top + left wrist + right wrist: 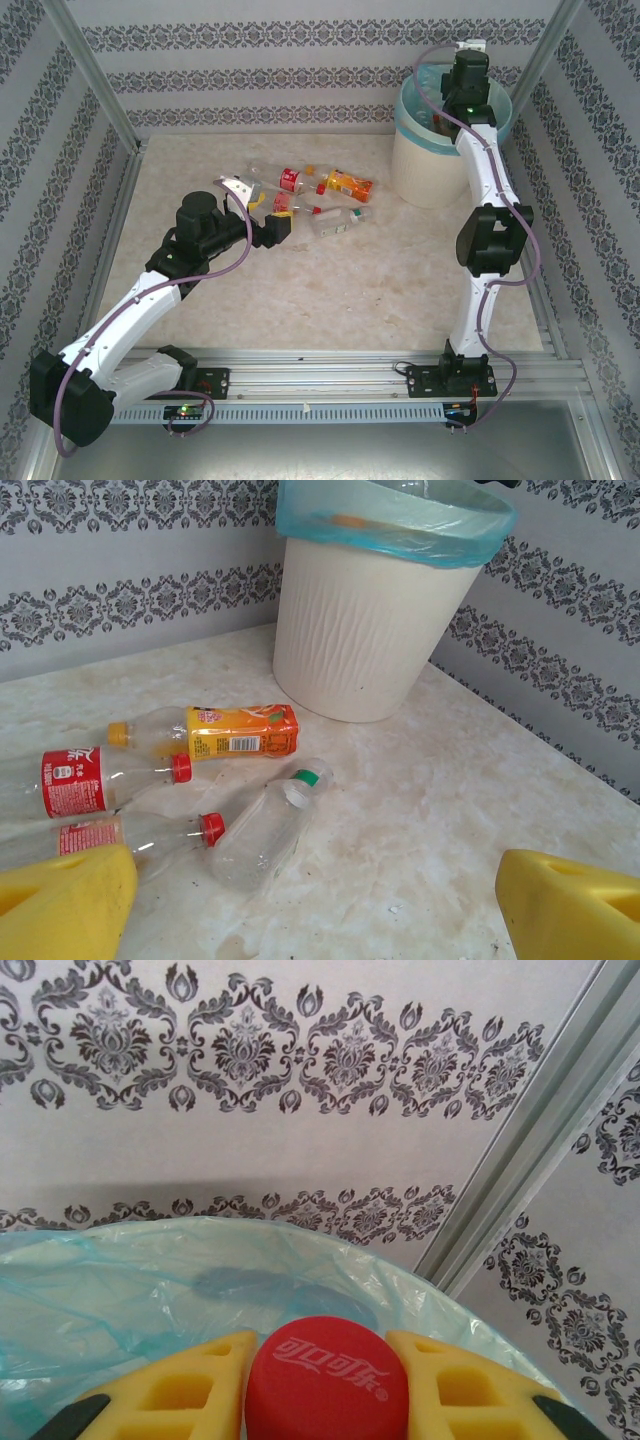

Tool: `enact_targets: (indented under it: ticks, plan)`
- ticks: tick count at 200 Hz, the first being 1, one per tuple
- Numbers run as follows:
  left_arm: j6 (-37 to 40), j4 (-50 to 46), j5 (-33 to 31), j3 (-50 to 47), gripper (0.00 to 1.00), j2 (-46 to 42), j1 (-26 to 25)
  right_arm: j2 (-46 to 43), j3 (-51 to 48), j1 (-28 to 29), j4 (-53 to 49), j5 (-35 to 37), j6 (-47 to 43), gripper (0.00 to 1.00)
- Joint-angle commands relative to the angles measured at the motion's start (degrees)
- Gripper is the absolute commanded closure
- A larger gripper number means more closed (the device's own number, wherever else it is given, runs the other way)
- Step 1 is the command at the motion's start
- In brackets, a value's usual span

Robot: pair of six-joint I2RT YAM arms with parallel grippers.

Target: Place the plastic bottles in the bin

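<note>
The right pincer (pixel 325 1405) hung over the bin (pixel 428 165) at the far right of the desk (pixel 350 290). Its yellow fingers (pixel 190 1390) were clamped on a red bottle cap (pixel 325 1365) above the blue-green liner (pixel 130 1290). The left pincer (pixel 315 910) stood wide apart, holding nothing, near the middle of the desk. Just beyond it, left of the bin, plastic bottles lay on their sides: an orange-labelled one (pixel 240 730), a red-labelled one (pixel 75 780), a pink-labelled one (pixel 120 832) and a clear green-capped one (pixel 265 830).
</note>
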Motion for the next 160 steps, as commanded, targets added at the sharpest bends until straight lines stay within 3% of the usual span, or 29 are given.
enact_targets:
  ticks: [1,64,103,160]
  plan:
    - [-0.63,2.31,0.45,-0.48,0.07,0.29,-0.44,4.76,-3.26,-0.92,-12.24,-0.04,-0.32,1.0]
    - [-0.45,2.27,0.47,-0.43,0.07,0.61,-0.43,3.3,0.61,-0.07,-13.21,-0.81,-1.74,0.98]
    - [-0.8,2.58,0.64,-0.48,0.07,0.81,-0.39,-1.17,-2.4,4.09,-5.07,6.99,-10.67,1.0]
    - [-0.8,2.66,0.77,-0.48,0.07,0.78,-0.44,3.02,12.16,5.09,-9.07,8.87,-16.64,1.0]
